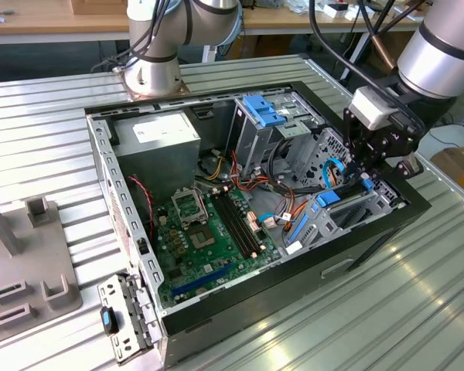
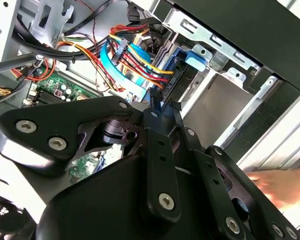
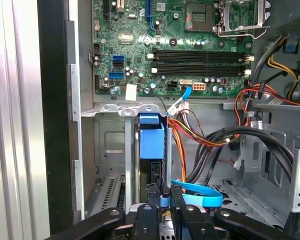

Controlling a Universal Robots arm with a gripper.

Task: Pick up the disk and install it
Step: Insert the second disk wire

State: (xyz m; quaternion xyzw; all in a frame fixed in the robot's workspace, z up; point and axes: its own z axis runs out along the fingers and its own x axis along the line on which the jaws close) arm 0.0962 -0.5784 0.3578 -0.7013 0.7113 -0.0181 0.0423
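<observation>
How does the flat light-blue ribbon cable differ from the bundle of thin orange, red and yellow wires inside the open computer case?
The flat light-blue ribbon cable is one broad band; the bundle of thin orange, red and yellow wires is many round strands. The ribbon cable has one colour, the bundle several. In the first wrist view the ribbon cable curves close beside the gripper, while the bundle runs farther from it. Both lie loose inside the case.

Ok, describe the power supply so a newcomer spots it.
In the exterior view, find the open computer case on the ribbed table. In its far corner toward the exterior view's left sits the power supply: the only closed grey box, white label.
</observation>
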